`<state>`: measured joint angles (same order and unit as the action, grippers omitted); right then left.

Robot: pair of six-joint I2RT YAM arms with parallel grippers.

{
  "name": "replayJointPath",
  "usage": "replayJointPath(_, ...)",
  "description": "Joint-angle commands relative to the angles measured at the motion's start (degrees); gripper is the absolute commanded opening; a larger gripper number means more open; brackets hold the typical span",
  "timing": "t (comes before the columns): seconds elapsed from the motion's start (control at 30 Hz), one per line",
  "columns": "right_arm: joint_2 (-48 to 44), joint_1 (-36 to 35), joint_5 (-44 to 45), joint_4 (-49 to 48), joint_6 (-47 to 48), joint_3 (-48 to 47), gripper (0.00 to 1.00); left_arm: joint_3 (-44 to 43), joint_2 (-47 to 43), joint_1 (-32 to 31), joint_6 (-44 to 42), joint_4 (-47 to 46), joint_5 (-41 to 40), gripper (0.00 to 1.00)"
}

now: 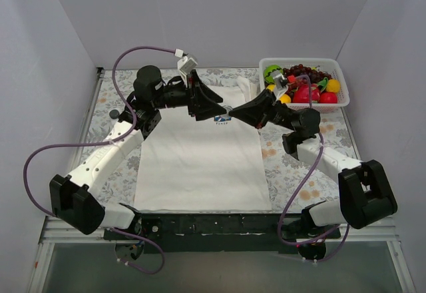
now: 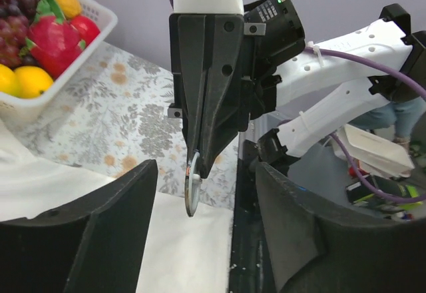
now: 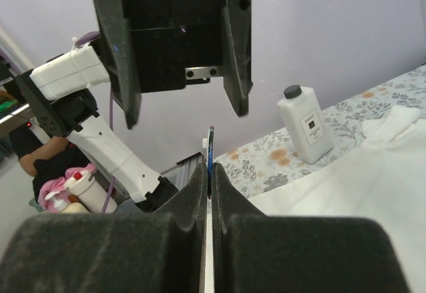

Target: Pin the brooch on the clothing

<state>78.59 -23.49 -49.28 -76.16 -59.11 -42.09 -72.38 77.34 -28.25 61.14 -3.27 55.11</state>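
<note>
Right gripper [image 3: 210, 173]: fingers pressed together on the brooch [image 2: 192, 190], no gap visible beyond the disc itself. The brooch is pinched at its upper part. It stands on edge and hangs below the fingertips in the left wrist view. In my right wrist view it shows only as a thin dark sliver above the fingers.

Left gripper [image 3: 185, 110]: wide open, holding nothing. It faces the right gripper tip to tip, one finger on each side of the brooch and apart from it.

Position: both grippers meet over the far middle of the shirt [image 1: 200, 160], at the chest and just beside the small blue print [image 1: 223, 118]. The brooch is over white fabric. Its lower edge is well above the shirt.

Shirt: lies flat on the floral table cover [image 1: 293, 166], collar at the far end, hem at the near edge.

Other items: a white basket [image 1: 303, 60] of toy fruit stands at the far right, just beside the shirt. A white bottle [image 3: 305, 125] with a dark cap stands upright on the cover, just beside the shirt.
</note>
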Motion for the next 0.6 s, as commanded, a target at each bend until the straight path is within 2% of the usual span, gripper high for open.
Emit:
replayJointPath(0.0, -4.05, -0.07, 4.88, -17.09, 3.38, 2.44, 0.01, -0.75, -4.82, 0.13, 0.20, -2.79, -3.16, 0.66)
replayJointPath(0.13, -7.92, -0.07, 12.52, -17.26, 6.55, 5.87, 0.01, 1.45, -5.97, 0.13, 1.60, -6.39, -4.66, 0.72)
replayJointPath(0.3, -11.26, -0.07, 17.28, -18.41, 7.43, 9.12, 0.01, 2.77, -4.66, 0.30, 4.68, -11.05, -4.58, 0.73)
replayJointPath(0.57, -12.67, -0.07, 18.69, -17.97, 7.96, 9.30, 0.01, 3.55, 2.02, 0.21, 14.68, -22.55, 2.01, 0.68)
